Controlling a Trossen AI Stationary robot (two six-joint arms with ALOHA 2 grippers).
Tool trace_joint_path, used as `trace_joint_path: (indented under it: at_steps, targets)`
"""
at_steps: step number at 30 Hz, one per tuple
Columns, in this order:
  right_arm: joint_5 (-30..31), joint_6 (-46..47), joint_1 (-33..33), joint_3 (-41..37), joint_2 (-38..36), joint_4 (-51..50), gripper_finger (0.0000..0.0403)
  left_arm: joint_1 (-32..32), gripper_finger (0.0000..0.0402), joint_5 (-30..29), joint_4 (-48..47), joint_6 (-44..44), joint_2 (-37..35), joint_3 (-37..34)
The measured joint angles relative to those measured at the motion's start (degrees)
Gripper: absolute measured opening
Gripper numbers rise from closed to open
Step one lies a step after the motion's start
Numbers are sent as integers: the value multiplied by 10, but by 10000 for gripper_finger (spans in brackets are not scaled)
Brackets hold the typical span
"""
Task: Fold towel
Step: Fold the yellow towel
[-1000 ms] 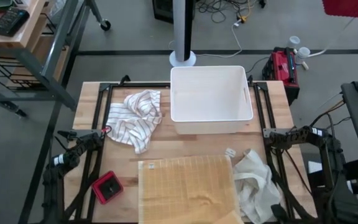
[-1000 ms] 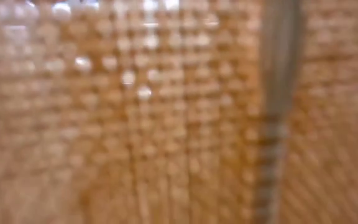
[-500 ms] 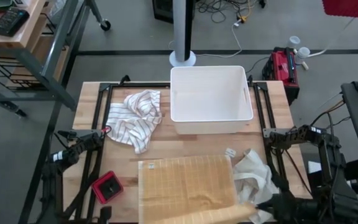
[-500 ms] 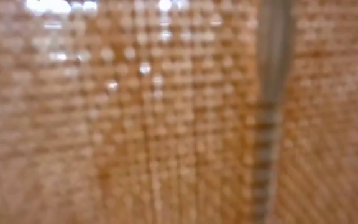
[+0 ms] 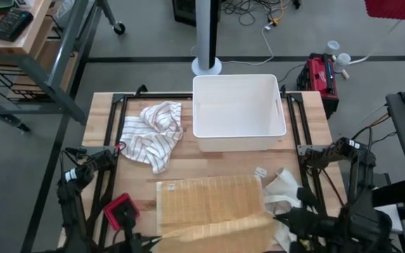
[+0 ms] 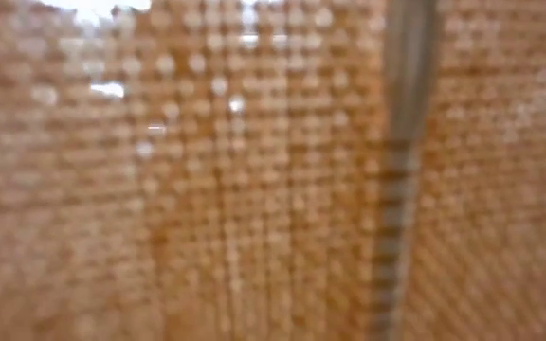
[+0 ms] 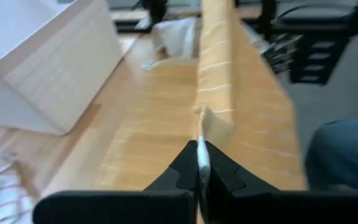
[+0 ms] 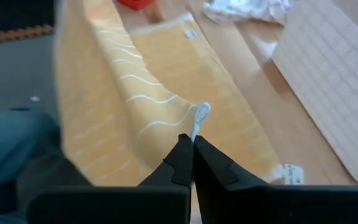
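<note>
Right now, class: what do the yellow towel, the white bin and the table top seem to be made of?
Yellow towel: woven cloth, matte; it drapes and shows a fine weave with pale wavy lines.
White bin: probably moulded plastic, smooth, with a ribbed outer wall.
Table top: wood, likely jointed boards; pale grain and plank lines show.

A golden-yellow towel [image 5: 209,204] with thin pale wavy lines lies on a light wooden table [image 5: 100,116]. A plain white bin [image 5: 238,112] stands on the table, its outer walls showing a fine ribbed grid. A white cloth with thin dark red stripes [image 5: 153,133] is crumpled near it. Another cloth, plain cream-white [image 5: 287,193], sits by the yellow towel. A small red object with a black centre [image 5: 120,211] lies on the table. Both arms and their grippers [image 7: 199,163] [image 8: 192,155] are black.
</note>
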Motion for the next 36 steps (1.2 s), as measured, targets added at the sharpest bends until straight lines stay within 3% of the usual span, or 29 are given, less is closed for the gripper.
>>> trace_joint_path:
  at_steps: [7, 13, 20, 24, 29, 33, 36]
  targets:
    - [-46, 1, -45, -64, -7, -1, 0, 28, 0, 21, -19, -52, -19, -83]
    - [-147, 1, -78, -121, -7, -1, 0, 49, 0, 137, 14, -97, -36, -185]
    - [-263, -5, -110, -186, -6, 11, 0, 63, 0, 215, 179, -59, -79, -313]
    - [-335, -63, -126, -219, -6, 82, 0, 71, 0, 260, 310, -21, -127, -388]
    - [-356, -144, -153, -244, -11, 182, 0, 85, 0, 314, 430, -18, -194, -472]
    - [-395, -185, -175, -263, -11, 238, 0, 97, 0, 392, 581, -9, -241, -545]
    - [-390, -199, -183, -267, -14, 226, 0, 97, 0, 384, 612, -9, -264, -584]
